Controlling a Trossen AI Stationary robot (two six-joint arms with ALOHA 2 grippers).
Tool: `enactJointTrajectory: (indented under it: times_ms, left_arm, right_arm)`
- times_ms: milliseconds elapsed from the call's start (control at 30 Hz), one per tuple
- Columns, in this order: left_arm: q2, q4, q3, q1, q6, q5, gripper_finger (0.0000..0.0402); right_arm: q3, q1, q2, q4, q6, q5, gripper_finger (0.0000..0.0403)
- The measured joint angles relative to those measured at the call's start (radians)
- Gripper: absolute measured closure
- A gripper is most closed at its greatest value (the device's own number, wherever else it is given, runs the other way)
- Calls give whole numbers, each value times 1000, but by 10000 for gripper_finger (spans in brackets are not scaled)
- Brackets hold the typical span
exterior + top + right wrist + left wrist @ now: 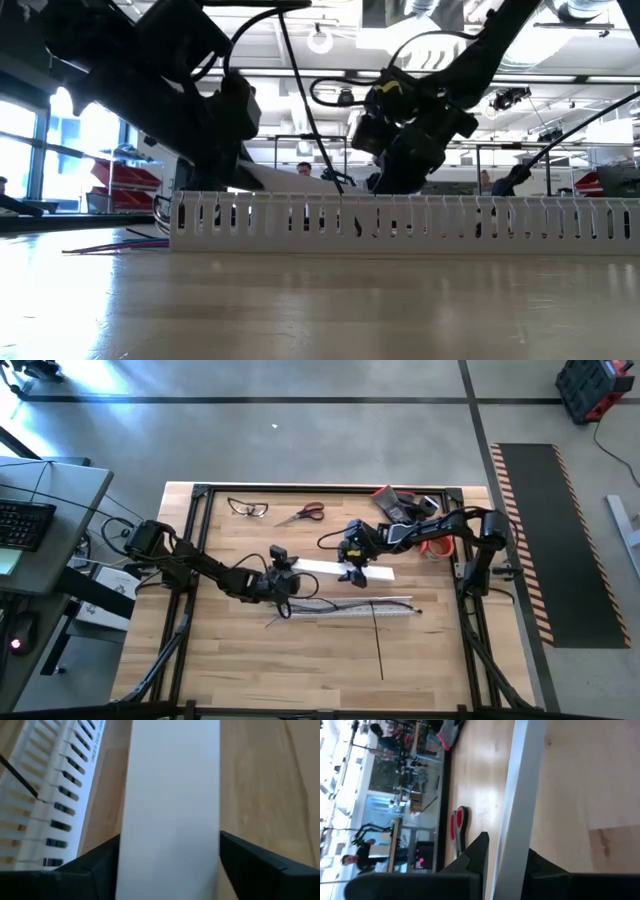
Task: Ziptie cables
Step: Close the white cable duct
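The cables (300, 603) lay in the white slotted channel (385, 610), near the middle of the table (230, 660). Their loose ends stuck out at the left end of the channel. One ziptie (381, 650) stood up in the air, and its lower end reached the channel. Just behind the channel was a flat white strip (320, 568). Your left gripper (290, 578) was closed tight on one end of that strip. Your right gripper (352, 565) was over the other end. Its fingers (95, 865) were wide apart, one on each side of the strip.

Thin multicoloured cables (345, 606) along the white slotted channel (375, 609); one straight dark ziptie (378, 642) sticking up from it
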Motion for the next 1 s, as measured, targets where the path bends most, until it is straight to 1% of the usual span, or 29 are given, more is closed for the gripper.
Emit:
enactJointTrajectory:
  times_ms: [167, 267, 333, 400, 567, 667, 767, 867, 933, 1000]
  left_arm:
    - [0, 0, 0, 0, -4, -35, 374]
    - [-2, -7, 0, 7, -64, -22, 367]
    - [-18, -36, 1, 12, -119, 19, 349]
    - [-49, -85, 0, 25, -174, 76, 324]
    - [-194, -264, 1, 55, -321, 197, 258]
    - [-309, -370, 1, 61, -400, 248, 236]
    - [-431, -461, 1, 43, -491, 256, 232]
    - [-552, -505, 1, 22, -592, 242, 236]
    - [-622, -523, 1, 7, -665, 237, 245]
    - [-677, -524, 1, -8, -713, 237, 263]
  right_arm:
    - [0, -5, 0, -23, 2, 8, 209]
    - [0, -5, -2, -26, 6, 17, 207]
    - [0, -5, -4, -32, 2, 31, 207]
    - [0, -3, -14, -57, -6, 69, 208]
    - [-1, -6, -37, -152, 4, 232, 208]
    - [-1, -6, -71, -216, 4, 295, 208]
    - [-1, -5, -121, -278, 5, 357, 208]
    - [11, 1, -180, -348, 27, 372, 208]
    - [44, 26, -213, -412, 35, 393, 208]
    - [93, 65, -230, -495, 35, 430, 208]
